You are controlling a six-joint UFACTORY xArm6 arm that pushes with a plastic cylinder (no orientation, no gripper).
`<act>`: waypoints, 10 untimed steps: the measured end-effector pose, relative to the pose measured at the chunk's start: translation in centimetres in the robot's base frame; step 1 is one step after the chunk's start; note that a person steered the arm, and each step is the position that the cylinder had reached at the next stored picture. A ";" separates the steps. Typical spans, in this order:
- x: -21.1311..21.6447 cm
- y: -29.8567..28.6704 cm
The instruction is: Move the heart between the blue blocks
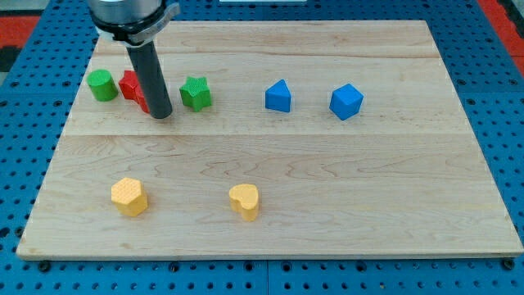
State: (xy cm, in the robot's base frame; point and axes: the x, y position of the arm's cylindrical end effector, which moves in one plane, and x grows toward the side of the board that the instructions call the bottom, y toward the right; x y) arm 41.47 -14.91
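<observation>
The yellow heart block (245, 201) lies near the view's bottom, a little left of centre. Two blue blocks sit in the upper right part of the board: a blue triangular one (278, 96) and a blue cube-like one (346, 102) to its right, with a gap between them. My tip (161, 115) rests on the board at the upper left, between a red block (131, 86) and a green star block (196, 93), far from the heart.
A green cylinder-like block (101, 85) sits at the far left, beside the red block, which the rod partly hides. A yellow hexagonal block (129, 196) lies at the lower left. The wooden board (270, 238) sits on a blue perforated table.
</observation>
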 end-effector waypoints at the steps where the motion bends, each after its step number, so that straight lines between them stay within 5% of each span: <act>1: 5.8 0.4; 2: 6.1 -8.4; 3: 9.0 -10.9; 5: 15.4 1.5; 10: 13.3 18.7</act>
State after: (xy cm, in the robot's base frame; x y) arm 54.80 3.77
